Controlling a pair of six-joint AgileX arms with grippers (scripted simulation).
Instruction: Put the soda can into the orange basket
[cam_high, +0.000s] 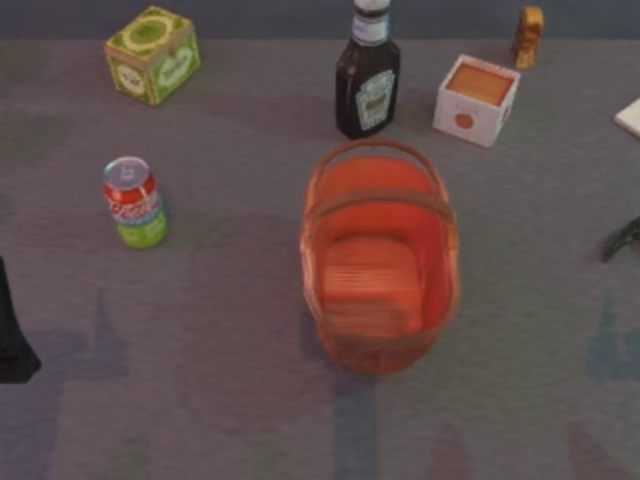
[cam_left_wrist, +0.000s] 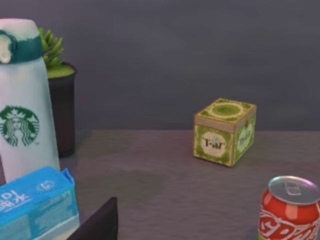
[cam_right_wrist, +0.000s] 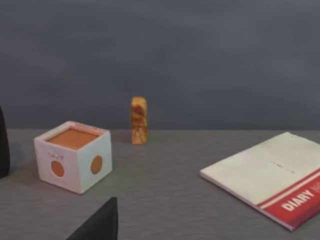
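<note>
The soda can (cam_high: 133, 200) stands upright on the table's left side, red above, lime-green below, with a silver top; the left wrist view shows the soda can (cam_left_wrist: 290, 210) close by. The orange basket (cam_high: 378, 265) sits at the table's middle with its handle arched across and its ribbed floor bare. My left gripper (cam_high: 12, 340) is at the left edge, nearer than the can and apart from it. One dark finger (cam_left_wrist: 102, 222) shows, with nothing against its inner side. My right gripper (cam_high: 622, 240) is parked at the right edge, also with only one finger (cam_right_wrist: 102, 222) in view.
A green tea box (cam_high: 152, 55), a tall dark sauce bottle (cam_high: 367, 80), a white box with orange top (cam_high: 477, 98) and a small amber stamp (cam_high: 528, 37) line the back. A diary (cam_right_wrist: 270, 175) lies at the right. A white tumbler (cam_left_wrist: 20, 100), plant (cam_left_wrist: 57, 100) and blue carton (cam_left_wrist: 35, 205) stand at the left.
</note>
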